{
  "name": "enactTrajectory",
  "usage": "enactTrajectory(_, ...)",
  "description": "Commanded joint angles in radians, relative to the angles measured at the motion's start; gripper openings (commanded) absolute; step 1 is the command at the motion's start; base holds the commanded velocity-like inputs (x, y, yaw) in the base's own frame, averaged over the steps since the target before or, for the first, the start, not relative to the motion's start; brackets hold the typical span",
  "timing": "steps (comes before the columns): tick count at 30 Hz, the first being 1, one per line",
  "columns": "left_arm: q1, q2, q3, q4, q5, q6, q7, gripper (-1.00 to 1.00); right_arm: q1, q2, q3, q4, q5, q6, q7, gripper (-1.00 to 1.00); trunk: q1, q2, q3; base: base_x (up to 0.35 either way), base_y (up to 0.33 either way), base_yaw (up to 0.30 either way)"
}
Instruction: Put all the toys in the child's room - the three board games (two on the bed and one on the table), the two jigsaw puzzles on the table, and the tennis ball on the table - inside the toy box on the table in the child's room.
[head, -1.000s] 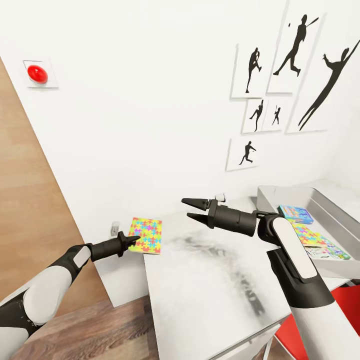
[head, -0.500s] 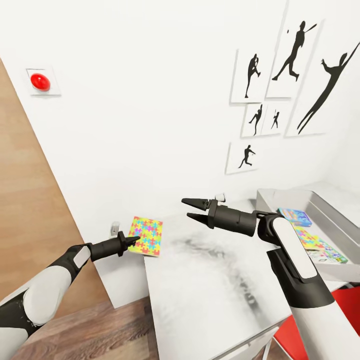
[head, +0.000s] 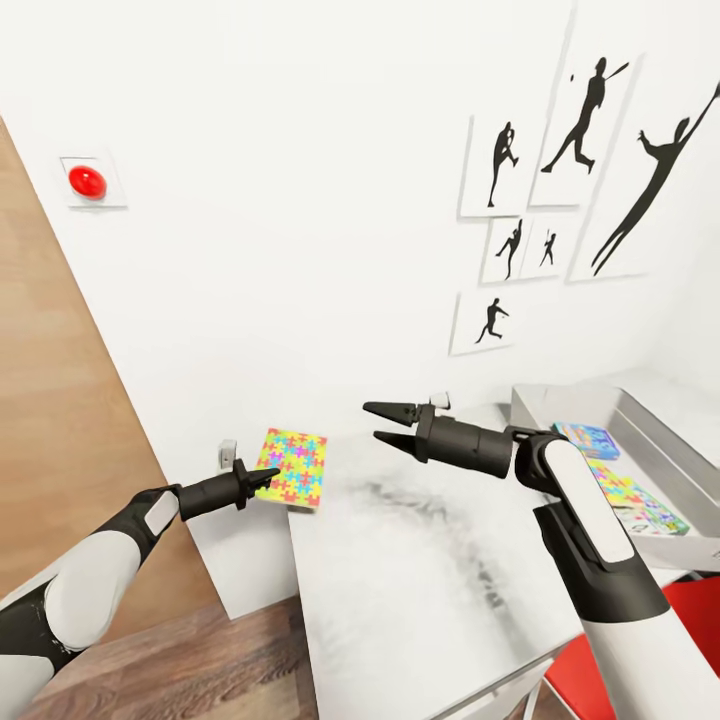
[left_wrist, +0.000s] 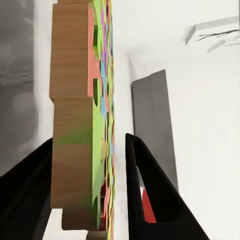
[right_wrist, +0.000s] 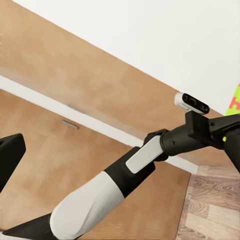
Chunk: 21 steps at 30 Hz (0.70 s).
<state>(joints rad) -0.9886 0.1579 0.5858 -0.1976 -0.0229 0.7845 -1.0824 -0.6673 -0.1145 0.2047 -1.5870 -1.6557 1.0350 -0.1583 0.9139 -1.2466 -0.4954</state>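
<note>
Head view: left tool (head: 268, 478) is clamping the jigsaw puzzle (head: 294, 467) by its edge, beyond the counter (head: 420, 580) corner. Right tool (head: 388, 422) is hanging open. Thin grip risks dropping it before the toy box (head: 665, 425).

The head camera looks down and forward over both arms at the table (head: 420, 580) and white wall. The left wrist camera sits very close along its fingers (edge-on to the jigsaw puzzle (left_wrist: 95, 115)). The right wrist camera faces the left arm (right_wrist: 125, 170), shared with the head view.
</note>
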Motion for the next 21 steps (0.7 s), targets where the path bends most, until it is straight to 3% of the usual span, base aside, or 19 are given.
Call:
enactTrajectory(1,-0.001,0.0,0.003,0.0,-0.003,0.008,-0.003,-1.0,0.001,-0.001,0.001,-0.001,-0.01,0.0,-0.01,1.0,-0.004,0.007,0.002,0.0,0.0,0.0)
enactTrajectory(11,-0.001,0.0,0.002,0.0,-0.003,0.009,-0.005,-1.0,0.031,-0.002,0.001,-0.001,-0.007,0.001,-0.008,1.0,-0.042,0.077,0.034,-0.028,0.0,0.0)
enactTrajectory(21,-0.001,-0.001,0.001,-0.001,-0.004,0.007,-0.005,-1.0,0.13,-0.006,-0.003,-0.001,-0.003,0.007,-0.004,1.0,-0.081,0.147,0.065,-0.001,0.0,0.0)
